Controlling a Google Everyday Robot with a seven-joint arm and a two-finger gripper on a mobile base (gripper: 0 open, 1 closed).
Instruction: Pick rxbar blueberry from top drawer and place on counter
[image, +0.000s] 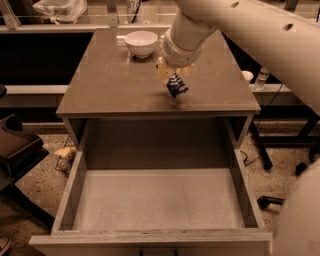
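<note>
The arm (260, 35) is a thick, smooth tube in a cream off-white shell, plain and glossy, with a few small dark round holes (235, 4) set into its surface (two show clearly along the long link). It narrows to a shorter rounded wrist (182, 42) of the same pale colour, ringed near its lower end by a faint seam. Below that sits the gripper (172, 76), above the counter (110, 85), its short fingers a duller yellow-tan than the shell. Another pale, rounded casing (300, 215) of the same cream fills the lower right corner; no cables or markings show on it.
</note>
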